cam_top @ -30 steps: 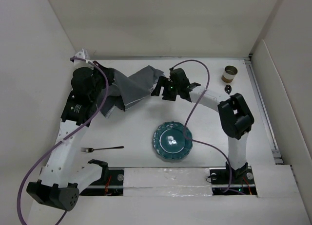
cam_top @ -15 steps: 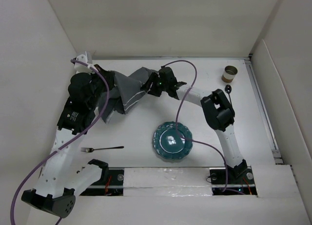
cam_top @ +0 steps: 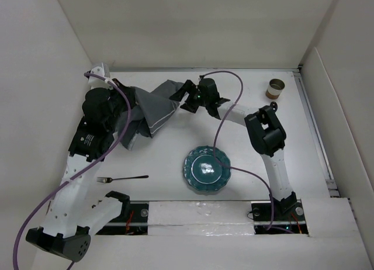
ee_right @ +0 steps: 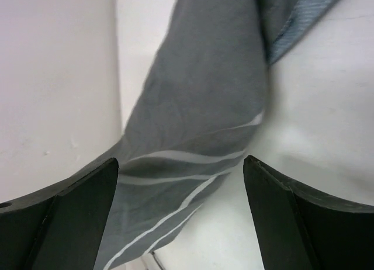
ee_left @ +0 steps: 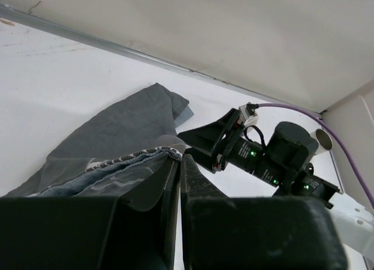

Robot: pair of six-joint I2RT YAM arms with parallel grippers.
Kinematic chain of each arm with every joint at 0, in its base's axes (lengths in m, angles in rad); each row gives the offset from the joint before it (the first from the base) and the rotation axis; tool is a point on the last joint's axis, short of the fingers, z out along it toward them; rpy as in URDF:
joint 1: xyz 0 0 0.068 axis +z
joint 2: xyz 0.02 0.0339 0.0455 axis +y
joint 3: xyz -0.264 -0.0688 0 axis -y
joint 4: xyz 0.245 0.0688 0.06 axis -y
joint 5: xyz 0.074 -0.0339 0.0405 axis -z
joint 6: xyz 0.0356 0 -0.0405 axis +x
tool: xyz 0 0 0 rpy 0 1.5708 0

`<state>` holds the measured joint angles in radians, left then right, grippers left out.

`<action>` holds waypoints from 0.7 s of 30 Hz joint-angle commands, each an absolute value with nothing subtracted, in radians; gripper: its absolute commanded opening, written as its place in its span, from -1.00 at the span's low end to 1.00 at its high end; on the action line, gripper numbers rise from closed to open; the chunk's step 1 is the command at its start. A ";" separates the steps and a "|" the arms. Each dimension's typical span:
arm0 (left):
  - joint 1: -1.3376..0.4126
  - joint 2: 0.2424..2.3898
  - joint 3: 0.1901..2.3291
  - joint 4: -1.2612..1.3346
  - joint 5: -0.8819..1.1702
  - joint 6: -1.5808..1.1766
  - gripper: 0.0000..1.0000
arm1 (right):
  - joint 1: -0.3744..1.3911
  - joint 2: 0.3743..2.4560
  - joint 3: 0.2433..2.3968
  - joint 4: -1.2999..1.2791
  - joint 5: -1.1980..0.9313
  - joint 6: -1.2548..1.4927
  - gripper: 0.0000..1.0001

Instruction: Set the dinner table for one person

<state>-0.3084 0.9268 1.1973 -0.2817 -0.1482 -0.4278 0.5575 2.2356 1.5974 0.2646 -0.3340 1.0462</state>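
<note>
Vs 1 s ago: the right gripper (cam_top: 177,94) was sitting off the cloth mat's (cam_top: 153,109) right corner in the upper middle of the top view. Half a sec ago it had pushed in over that corner. Now it has swung up and back a bit and sits just beside the corner, jaws spread wide. In the right wrist view both fingers are far apart w/ the grey striped fabric showing beyond them, nothing pinched. The mat has also pulled in: its right corner reached further toward frame centre a sec ago, and it's now bunched more toward the upper left.

The left gripper (ee_left: 180,159) is clamped tight on a hem of the mat, fingers pressed together w/ fabric between them. In the top view it shows beside the arm, at the cloth's edge.

What that means, as a guess: the 2-arm spread of the mat hasn't taken. Only one side is held, so the mat stays crumpled, part lifted, at the upper left of the dinner table (cam_top: 175,144). The right side prob needs a fresh grab at the free corner before it can be pulled flat.

Rest looks unchanged: plate (cam_top: 206,169) lower centre, fork (cam_top: 123,178) lower left, cup (cam_top: 274,88) upper right, all well apart from the mat. Setting is barely begun, since nothing sits on the mat yet
</note>
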 commanded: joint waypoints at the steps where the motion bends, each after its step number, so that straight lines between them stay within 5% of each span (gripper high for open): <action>1: -0.313 0.900 1.183 -0.239 -0.140 -0.431 -1.00 | 0.566 2.270 1.713 0.159 -0.310 0.988 0.84; 9: -0.313 0.903 1.166 -0.229 -0.152 -0.420 -1.00 | 0.586 2.384 1.899 -0.023 -0.351 1.005 0.51; 21: -0.313 0.933 1.206 -0.204 -0.222 -0.354 -1.00 | 0.577 2.416 1.987 -0.295 -0.301 0.948 0.66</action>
<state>-0.3084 0.9401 1.1599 -0.2722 -0.1886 -0.3901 0.5819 2.4310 1.9667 -0.2363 -0.3153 0.9745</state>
